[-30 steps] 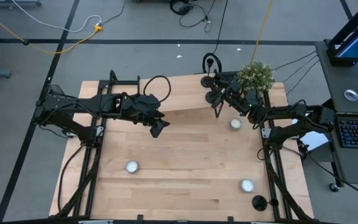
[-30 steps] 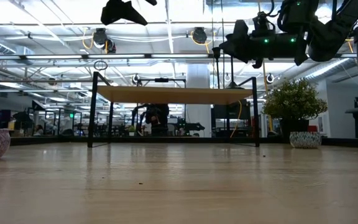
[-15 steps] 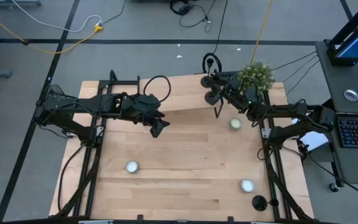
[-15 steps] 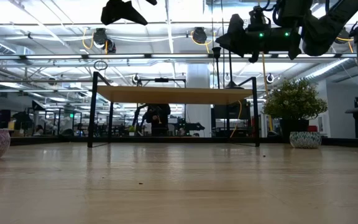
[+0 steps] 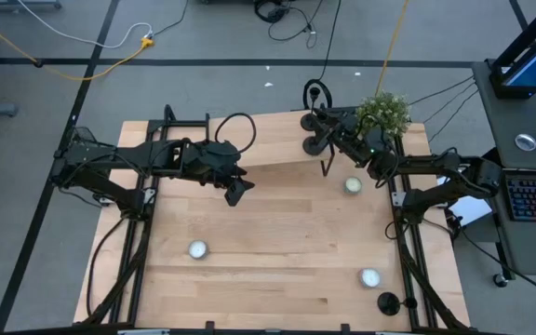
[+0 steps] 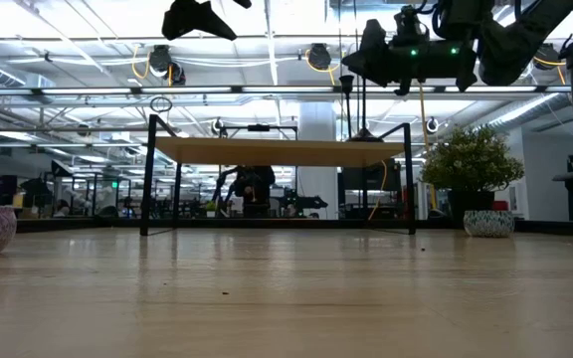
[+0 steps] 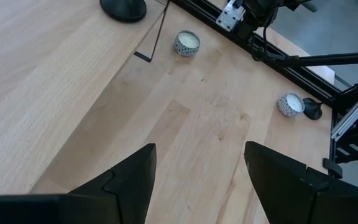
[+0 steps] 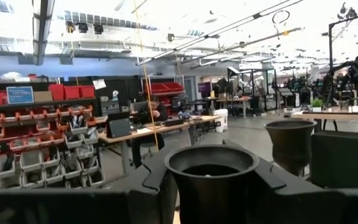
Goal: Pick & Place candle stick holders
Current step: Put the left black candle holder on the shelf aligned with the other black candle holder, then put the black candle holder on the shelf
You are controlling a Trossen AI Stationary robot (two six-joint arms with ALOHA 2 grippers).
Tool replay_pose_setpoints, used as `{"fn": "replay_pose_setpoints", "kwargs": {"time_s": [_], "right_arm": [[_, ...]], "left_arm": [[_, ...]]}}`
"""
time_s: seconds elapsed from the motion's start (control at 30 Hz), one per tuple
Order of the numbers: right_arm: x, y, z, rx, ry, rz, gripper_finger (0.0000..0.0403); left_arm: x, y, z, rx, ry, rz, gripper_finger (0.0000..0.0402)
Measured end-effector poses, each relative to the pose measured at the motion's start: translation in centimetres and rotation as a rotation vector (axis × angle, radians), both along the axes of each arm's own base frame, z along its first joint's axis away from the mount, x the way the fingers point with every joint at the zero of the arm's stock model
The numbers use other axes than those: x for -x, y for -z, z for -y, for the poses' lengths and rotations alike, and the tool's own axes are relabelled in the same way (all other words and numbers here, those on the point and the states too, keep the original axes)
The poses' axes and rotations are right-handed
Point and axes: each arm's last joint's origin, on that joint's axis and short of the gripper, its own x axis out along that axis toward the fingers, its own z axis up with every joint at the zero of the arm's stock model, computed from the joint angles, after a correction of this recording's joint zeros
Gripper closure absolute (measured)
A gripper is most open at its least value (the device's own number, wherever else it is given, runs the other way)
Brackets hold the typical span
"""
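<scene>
Right gripper clamped on a candle stick holder, high over the bench's far right; best kept upright, lowered slowly, released only once seated; left gripper wide, idle mid-bench.

Grey floor with yellow cable, red storage bins, desks, bright ceiling lights
</scene>
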Motion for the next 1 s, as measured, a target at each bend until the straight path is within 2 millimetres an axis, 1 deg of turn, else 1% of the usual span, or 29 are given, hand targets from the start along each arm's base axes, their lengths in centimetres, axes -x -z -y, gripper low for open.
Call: {"fn": "replay_pose_setpoints", "kwargs": {"time_s": [0.2,0.47,0.6,0.7,0.8,1.0], "right_arm": [[0.0,0.0,0.0,0.006,0.003,-0.004,0.0291],[-0.8,1.2,0.3,0.000,-0.012,-0.032,0.0291],[-0.7,1.0,0.3,0.020,-0.016,-0.027,0.0283],[-0.7,1.0,0.3,0.022,-0.014,-0.031,0.0268],[-0.7,1.0,0.3,0.022,-0.014,-0.031,0.0244],[-0.7,1.1,0.3,0.018,-0.013,-0.040,0.0177]], "left_arm": [[0.0,0.0,0.0,-0.003,0.003,0.000,0.0149],[0.0,0.0,0.2,-0.001,0.010,0.000,0.0149],[0.0,0.0,0.5,-0.001,0.021,0.000,0.0149],[0.0,0.0,0.7,0.000,0.027,0.000,0.0149],[0.0,0.0,0.7,0.000,0.027,0.000,0.0149],[0.0,0.0,0.7,-0.008,0.032,-0.001,0.0149]]}}
